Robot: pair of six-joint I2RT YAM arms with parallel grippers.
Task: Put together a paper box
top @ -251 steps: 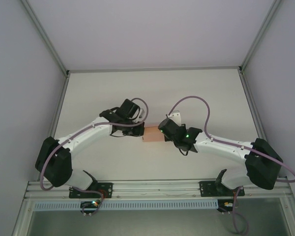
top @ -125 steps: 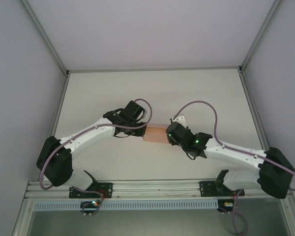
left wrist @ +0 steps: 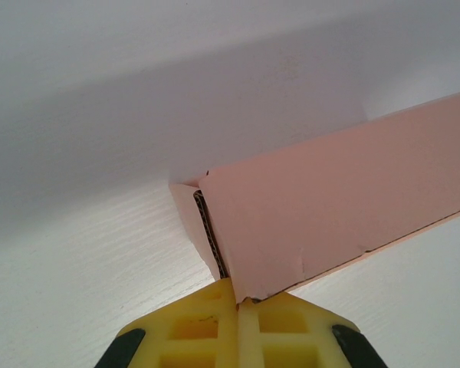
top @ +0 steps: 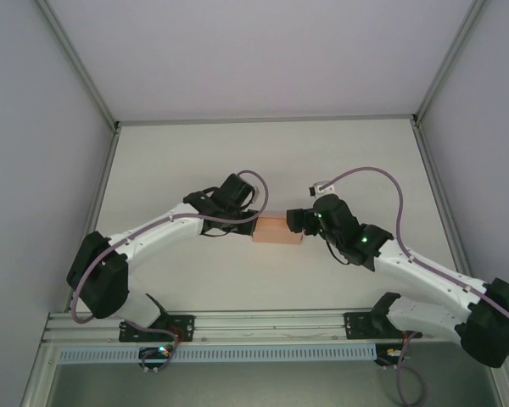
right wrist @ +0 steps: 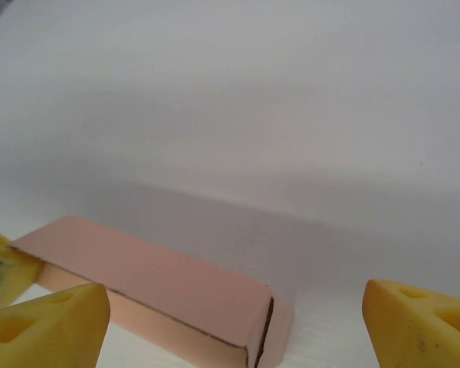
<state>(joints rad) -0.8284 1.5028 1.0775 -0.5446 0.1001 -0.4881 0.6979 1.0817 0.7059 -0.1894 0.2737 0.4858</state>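
The paper box (top: 276, 230) is a small salmon-pink closed carton lying on the white table between my two arms. My left gripper (top: 254, 227) is shut on its left end; in the left wrist view the yellow fingers (left wrist: 207, 330) pinch the bottom corner of the box (left wrist: 330, 207), where a narrow flap gap shows. Just off the box's right end, my right gripper (top: 299, 222) is open. Its wrist view has the box (right wrist: 153, 284) lying ahead and to the left, untouched, between the wide-apart fingertips (right wrist: 54, 318).
White table (top: 195, 161) boxed in by pale walls at the left, back and right. An aluminium rail (top: 271, 320) with the arm bases runs along the near edge. Cables loop over both wrists.
My right gripper has opened and risen near the box's right end. The box and my left gripper have shifted slightly right.
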